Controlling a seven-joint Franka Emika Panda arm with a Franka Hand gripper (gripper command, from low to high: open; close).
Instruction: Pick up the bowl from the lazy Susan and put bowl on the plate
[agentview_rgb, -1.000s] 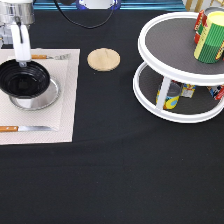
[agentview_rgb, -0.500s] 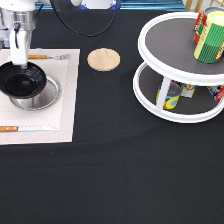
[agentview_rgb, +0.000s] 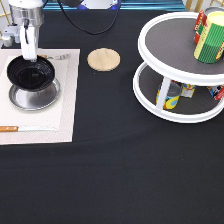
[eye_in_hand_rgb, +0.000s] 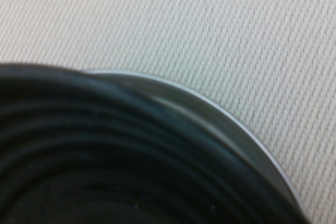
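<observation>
Meanwhile, claw (agentview_rgb: 28, 54) clamped on bowl (agentview_rgb: 31, 75) over plate (agentview_rgb: 35, 96); coaster (agentview_rgb: 104, 59) well apart.

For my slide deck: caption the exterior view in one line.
The hand grips the black bowl by its rim over the silver plate, far from the lazy Susan.

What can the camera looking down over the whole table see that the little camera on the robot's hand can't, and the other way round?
Only the exterior view shows the gripper at the bowl's top rim, the lazy Susan with its cans, the cork coaster and a knife. Only the wrist view shows, close up, the faint ribbed rings inside the bowl and the placemat's weave. Both show the black bowl over the silver plate on the placemat.
</observation>
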